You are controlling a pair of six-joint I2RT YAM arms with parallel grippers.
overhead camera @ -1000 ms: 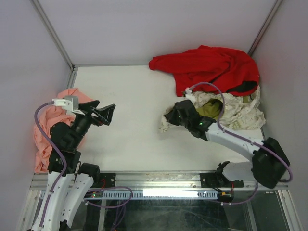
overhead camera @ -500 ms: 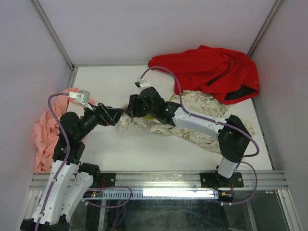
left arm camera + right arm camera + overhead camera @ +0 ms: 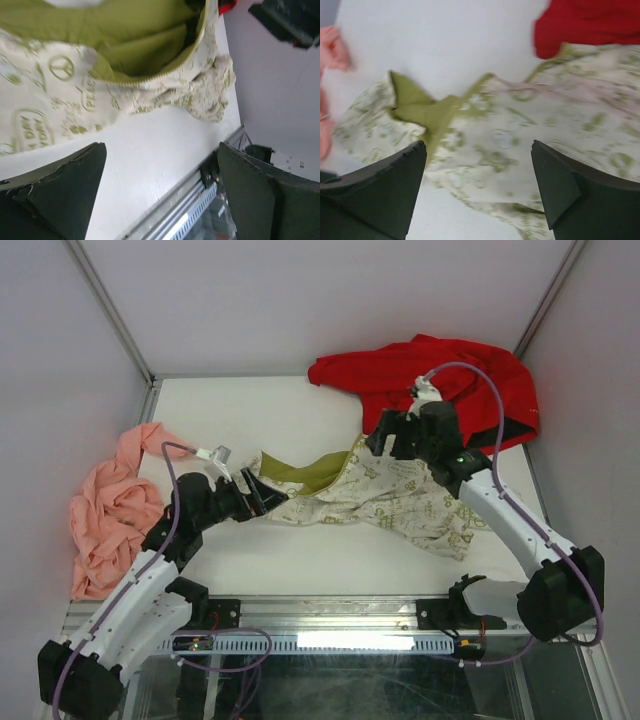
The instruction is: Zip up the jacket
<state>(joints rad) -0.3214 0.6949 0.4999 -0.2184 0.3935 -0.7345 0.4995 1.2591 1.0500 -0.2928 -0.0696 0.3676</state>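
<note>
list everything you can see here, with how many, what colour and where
jacket: one, cream with olive print and olive lining, spread across the table's middle
red garment: one, red, heaped at the far right corner
pink garment: one, salmon pink, bunched at the left edge
table: one, white, under everything
left gripper: one, black, open at the jacket's left end
right gripper: one, black, open above the jacket's far edge, near the red garment

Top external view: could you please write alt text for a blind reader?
A cream, olive-printed jacket lies spread on the table. The left hand is open at its left end, the right hand open over its far edge. A red garment lies behind it, a pink garment at the left.
</note>
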